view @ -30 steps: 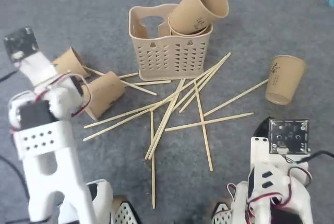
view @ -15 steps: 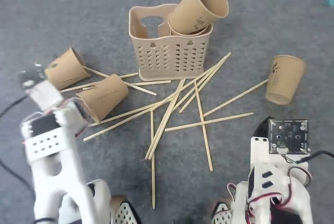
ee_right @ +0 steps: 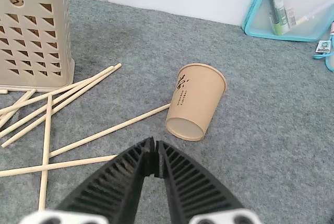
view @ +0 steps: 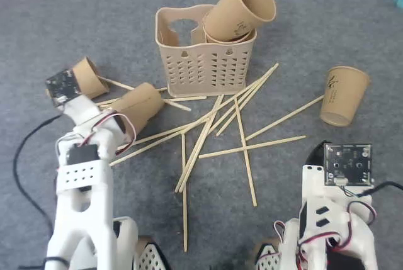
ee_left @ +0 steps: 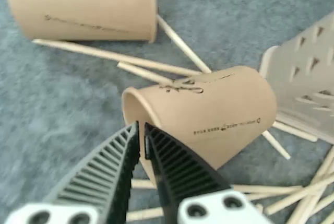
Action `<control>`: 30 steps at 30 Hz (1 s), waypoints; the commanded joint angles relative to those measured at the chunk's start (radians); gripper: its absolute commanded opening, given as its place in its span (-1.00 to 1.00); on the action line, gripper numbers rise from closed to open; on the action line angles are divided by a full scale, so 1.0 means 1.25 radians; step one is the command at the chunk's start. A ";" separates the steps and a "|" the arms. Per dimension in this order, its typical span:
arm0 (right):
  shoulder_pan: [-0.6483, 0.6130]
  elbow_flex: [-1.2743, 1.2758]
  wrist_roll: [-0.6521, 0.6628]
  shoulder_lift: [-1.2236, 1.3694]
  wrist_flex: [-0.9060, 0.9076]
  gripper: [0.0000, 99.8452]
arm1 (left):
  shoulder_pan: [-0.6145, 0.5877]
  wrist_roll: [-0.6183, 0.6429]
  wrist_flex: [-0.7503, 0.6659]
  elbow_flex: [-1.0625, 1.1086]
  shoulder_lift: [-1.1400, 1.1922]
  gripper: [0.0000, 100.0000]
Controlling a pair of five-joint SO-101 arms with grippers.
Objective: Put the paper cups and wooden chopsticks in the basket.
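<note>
A paper cup (ee_left: 219, 114) lies on its side, and my left gripper (ee_left: 141, 130) is shut and empty at its open rim; in the high view this cup (view: 140, 105) sits left of the basket (view: 204, 65). Another cup (view: 88, 78) lies farther left. Two cups (view: 242, 9) stick out of the basket, tilted. Several wooden chopsticks (view: 208, 128) are scattered in front of the basket. A cup (ee_right: 195, 101) lies at the right, beyond my shut, empty right gripper (ee_right: 155, 156).
The table is covered in grey carpet. The right arm (view: 340, 175) stands at the near right edge. A blue transparent pouch (ee_right: 292, 7) lies against the white wall beyond the right-hand cup. A black cable (view: 25, 157) trails beside the left arm.
The left arm swung down and right onto the lying cup, and the cup shifted a little toward the basket. The right arm has kept still.
</note>
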 commanded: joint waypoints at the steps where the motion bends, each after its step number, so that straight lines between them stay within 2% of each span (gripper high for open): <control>1: 0.002 0.004 0.011 -0.007 -0.002 -0.99 | 0.041 0.009 -0.142 0.029 -0.036 -0.98; 10: 0.002 0.004 0.022 -0.007 -0.001 -0.99 | 0.056 0.009 -0.374 0.031 -0.028 -0.98; 15: 0.007 0.004 0.032 -0.007 0.001 -0.99 | 0.072 0.009 -0.388 0.026 -0.028 -0.97; 19: 0.007 0.004 0.032 -0.007 0.002 -0.99 | 0.049 0.007 -0.268 -0.001 -0.053 -0.93; 22: 0.007 0.004 0.032 -0.006 0.002 -0.99 | -0.010 0.011 -0.145 -0.040 -0.106 -0.76; 26: 0.002 0.005 0.029 0.001 0.002 -0.99 | -0.054 0.039 -0.052 -0.138 -0.129 -0.52; 30: 0.002 0.005 0.027 0.001 0.001 -0.99 | -0.037 -0.034 0.095 -0.326 -0.001 -0.62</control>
